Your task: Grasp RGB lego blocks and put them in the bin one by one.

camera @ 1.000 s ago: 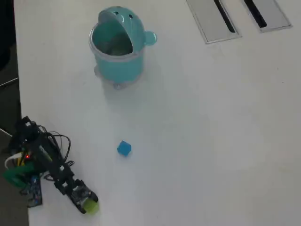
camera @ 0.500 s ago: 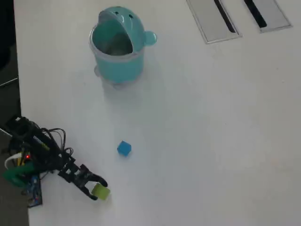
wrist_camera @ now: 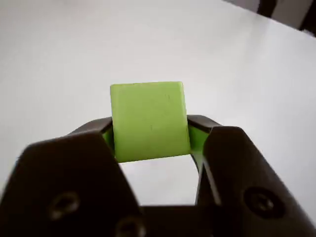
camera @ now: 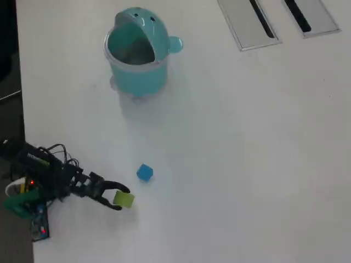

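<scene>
Gripper [camera: 122, 198] at lower left of the overhead view, jaws pinching yellow-green cube [camera: 124, 199] from both sides; in the wrist view, same cube [wrist_camera: 149, 121] clamped between dark fingers [wrist_camera: 224, 148], lifted above white table [wrist_camera: 74, 59]. Blue cube [camera: 145, 172] resting on table [camera: 247, 153] just up and right of the gripper, apart from it. Teal bin [camera: 137, 52] upright at far upper left, lid swung back, mouth open, well apart from both cubes. Grey slotted panels [camera: 277, 22] at far upper right.
</scene>
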